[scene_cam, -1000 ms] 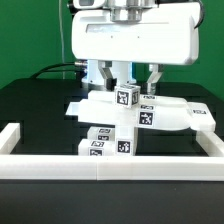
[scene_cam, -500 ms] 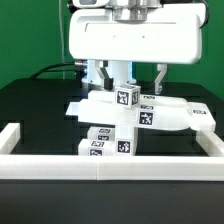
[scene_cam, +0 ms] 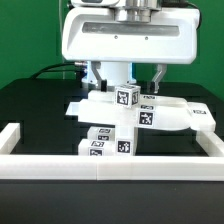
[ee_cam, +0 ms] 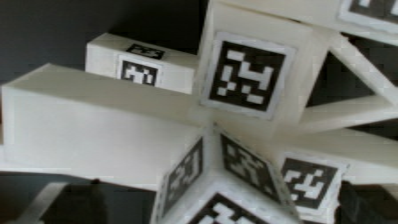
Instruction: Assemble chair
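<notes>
The chair [scene_cam: 128, 120] stands in the middle of the black table as a cluster of white tagged blocks: a low block in front, a wide slab across the middle and a small tagged cube [scene_cam: 127, 97] on top. My gripper [scene_cam: 128, 76] hangs right above that cube, open, with one finger [scene_cam: 100, 74] on each side and nothing between them. In the wrist view the tagged chair parts [ee_cam: 249, 75] fill the picture close below the gripper [ee_cam: 217, 205]. The fingertips show there only as dark shapes at the edges.
A long plain white border rail [scene_cam: 100, 161] runs along the front and turns up both sides [scene_cam: 9, 133]. The table [scene_cam: 35, 105] is black, with a green backdrop behind. The arm's big white body [scene_cam: 125, 38] hangs over the chair.
The fingers have spread wider apart around the top cube and the gripper has turned. The chair parts have not moved.
</notes>
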Controlling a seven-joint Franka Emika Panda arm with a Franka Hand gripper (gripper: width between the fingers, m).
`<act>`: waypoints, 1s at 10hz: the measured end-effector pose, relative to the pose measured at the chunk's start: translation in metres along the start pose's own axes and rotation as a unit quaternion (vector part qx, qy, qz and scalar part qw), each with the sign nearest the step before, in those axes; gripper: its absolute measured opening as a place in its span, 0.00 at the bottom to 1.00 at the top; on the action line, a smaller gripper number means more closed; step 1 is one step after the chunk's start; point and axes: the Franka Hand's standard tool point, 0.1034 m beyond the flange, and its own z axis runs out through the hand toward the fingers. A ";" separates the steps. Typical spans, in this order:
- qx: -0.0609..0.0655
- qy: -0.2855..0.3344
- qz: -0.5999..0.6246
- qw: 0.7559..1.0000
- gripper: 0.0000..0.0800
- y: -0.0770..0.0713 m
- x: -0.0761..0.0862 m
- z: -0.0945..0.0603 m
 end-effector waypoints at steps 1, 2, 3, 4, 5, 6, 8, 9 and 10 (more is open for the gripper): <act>0.000 0.000 -0.016 1.000 0.81 0.000 0.000 0.000; -0.001 0.000 -0.081 0.997 0.81 0.002 0.000 0.000; -0.002 -0.002 -0.148 0.989 0.81 0.006 -0.002 0.001; -0.005 -0.004 -0.194 0.981 0.81 0.006 -0.003 0.002; -0.006 -0.005 -0.209 0.978 0.81 0.006 -0.002 0.002; -0.011 -0.007 -0.243 0.970 0.81 0.006 -0.002 0.001; -0.017 -0.010 -0.281 0.959 0.81 0.003 -0.001 0.000; -0.017 -0.009 -0.271 0.962 0.81 0.001 -0.001 0.000; -0.017 -0.009 -0.271 0.962 0.65 0.001 -0.001 0.000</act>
